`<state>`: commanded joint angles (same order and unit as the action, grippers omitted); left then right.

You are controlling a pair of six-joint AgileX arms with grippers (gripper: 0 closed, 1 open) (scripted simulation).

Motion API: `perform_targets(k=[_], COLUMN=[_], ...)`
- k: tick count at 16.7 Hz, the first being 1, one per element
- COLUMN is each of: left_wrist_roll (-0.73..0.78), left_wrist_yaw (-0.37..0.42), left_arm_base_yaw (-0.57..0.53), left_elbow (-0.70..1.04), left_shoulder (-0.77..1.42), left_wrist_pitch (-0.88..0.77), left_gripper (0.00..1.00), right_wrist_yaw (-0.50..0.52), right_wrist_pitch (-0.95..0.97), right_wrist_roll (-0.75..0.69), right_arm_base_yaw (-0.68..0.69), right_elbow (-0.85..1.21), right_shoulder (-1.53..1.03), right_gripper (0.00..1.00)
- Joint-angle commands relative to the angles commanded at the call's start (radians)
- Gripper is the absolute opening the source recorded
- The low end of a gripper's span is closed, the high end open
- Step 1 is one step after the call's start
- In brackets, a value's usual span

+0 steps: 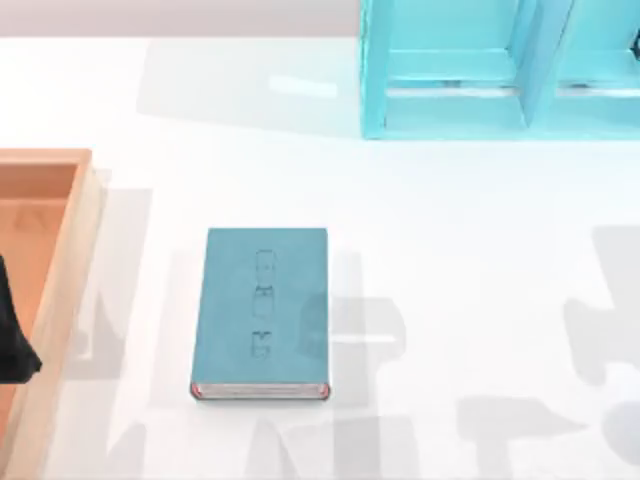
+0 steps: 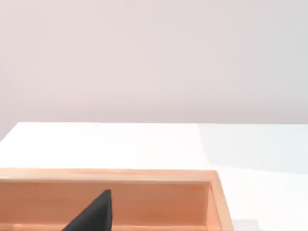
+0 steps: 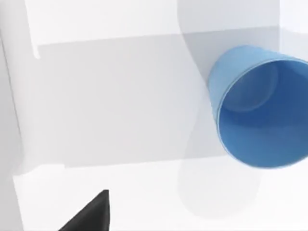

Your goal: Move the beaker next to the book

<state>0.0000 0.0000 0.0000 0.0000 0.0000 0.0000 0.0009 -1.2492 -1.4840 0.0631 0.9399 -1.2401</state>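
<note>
Our left end effector (image 1: 12, 340) sits parked at the desk's left edge over the wooden tray (image 1: 70, 250); we can't tell if its fingers are spread or closed. Moving right, the book (image 1: 262, 312) lies flat near the desk's front middle, cyan shelf unit (image 1: 500, 70) at the back right. Right end effector (image 3: 89, 214): one dark fingertip visible, state unclear, not on the beaker (image 3: 260, 108) yet. The beaker is in the right wrist view, standing on the white desk, rim toward the camera. We'd centre over the rim, descend, pinch gently, keep it upright, and set it down just beside the book.
</note>
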Motion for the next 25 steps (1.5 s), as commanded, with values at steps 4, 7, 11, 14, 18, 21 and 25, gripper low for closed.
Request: perform_targets(k=[4,7,11,14,18,21,25], left_wrist_roll=[0.000,0.000,0.000,0.000,0.000,0.000,0.000], left_wrist_yaw=[0.000,0.000,0.000,0.000,0.000,0.000,0.000], left_arm_base_yaw=[0.000,0.000,0.000,0.000,0.000,0.000,0.000], left_elbow=[0.000,0.000,0.000,0.000,0.000,0.000,0.000], left_shoulder=[0.000,0.000,0.000,0.000,0.000,0.000,0.000], left_wrist_pitch=[0.000,0.000,0.000,0.000,0.000,0.000,0.000], left_gripper=[1.00,1.00,1.00,1.00,1.00,1.00,1.00], right_wrist_yaw=[0.000,0.000,0.000,0.000,0.000,0.000,0.000], right_wrist_pitch=[-0.017,-0.012,0.101,0.274,0.421,0.433,0.433], right_wrist_roll=[-0.018,-0.017,-0.015,-0.011,-0.010,-0.010,-0.010], right_arm_base_yaw=[0.001,-0.003,0.002,0.004,0.007,0.007,0.007], right_elbow=[0.013,0.007,-0.080,-0.190,-0.300,-0.310,-0.310], right_shoulder=[-0.017,-0.014,-0.047,-0.094,-0.140,-0.144,-0.144], right_gripper=[1.00,1.00,1.00,1.00,1.00,1.00,0.85])
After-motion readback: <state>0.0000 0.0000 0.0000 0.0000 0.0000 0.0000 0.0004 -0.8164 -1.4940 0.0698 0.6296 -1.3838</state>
